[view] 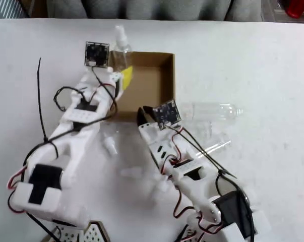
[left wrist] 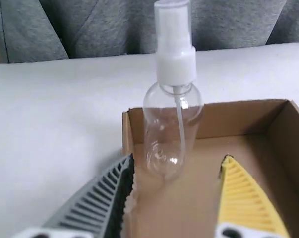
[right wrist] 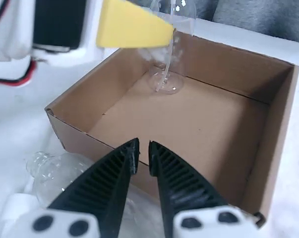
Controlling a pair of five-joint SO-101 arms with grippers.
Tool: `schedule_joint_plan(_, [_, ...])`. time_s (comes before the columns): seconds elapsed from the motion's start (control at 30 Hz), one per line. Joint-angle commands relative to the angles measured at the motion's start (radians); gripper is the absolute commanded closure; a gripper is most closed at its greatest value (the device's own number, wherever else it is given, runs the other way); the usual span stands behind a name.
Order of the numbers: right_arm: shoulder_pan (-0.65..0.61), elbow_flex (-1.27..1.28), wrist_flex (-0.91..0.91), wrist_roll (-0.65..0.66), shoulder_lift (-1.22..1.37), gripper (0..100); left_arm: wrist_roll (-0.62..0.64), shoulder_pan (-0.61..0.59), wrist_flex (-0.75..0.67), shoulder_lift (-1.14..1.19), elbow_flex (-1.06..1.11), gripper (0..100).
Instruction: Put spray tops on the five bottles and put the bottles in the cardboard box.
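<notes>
Nearest the arm bases, a small white loose spray top point(view: 110, 145) and a thin clear tube point(view: 212, 147) lie on the white table point(view: 262, 75). Just beyond them, the right gripper point(right wrist: 143, 148), with black ridged fingers, hangs at the near wall of the open brown cardboard box point(right wrist: 268, 148). Its jaws are clenched almost together on nothing. A clear plastic bottle without a top point(right wrist: 55, 171) lies on its side just beside that wall, outside the box. Another clear uncapped bottle point(view: 212, 112) lies on the table to the box's right, apart from it. Farther on, the left gripper point(left wrist: 177, 159), one finger grey and one yellow, sits over the box's left side with its jaws released and wide apart, grasping nothing. Beyond its tips, a clear round-shouldered bottle with a white spray top point(left wrist: 171, 129) stands upright inside the box, in the far left corner
</notes>
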Motion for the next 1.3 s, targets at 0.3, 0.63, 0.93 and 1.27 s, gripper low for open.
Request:
schedule_joint_plan(0.3, [-0.008,-0.040,0.005,0.011,-0.005,98.4,-0.005,0.002,0.227,-0.467,0.301,74])
schedule_joint_plan(0.63, [-0.001,-0.028,0.005,0.011,-0.005,98.4,0.002,0.001,0.568,-0.966,0.516,74])
schedule_joint_plan(0.93, [0.001,-0.005,0.002,0.011,-0.015,98.4,0.003,-0.171,0.783,-1.291,0.657,74])
schedule_joint_plan(1.27, [-0.012,0.048,0.005,0.084,-0.024,98.4,0.097,-0.303,0.707,-1.415,0.895,74])
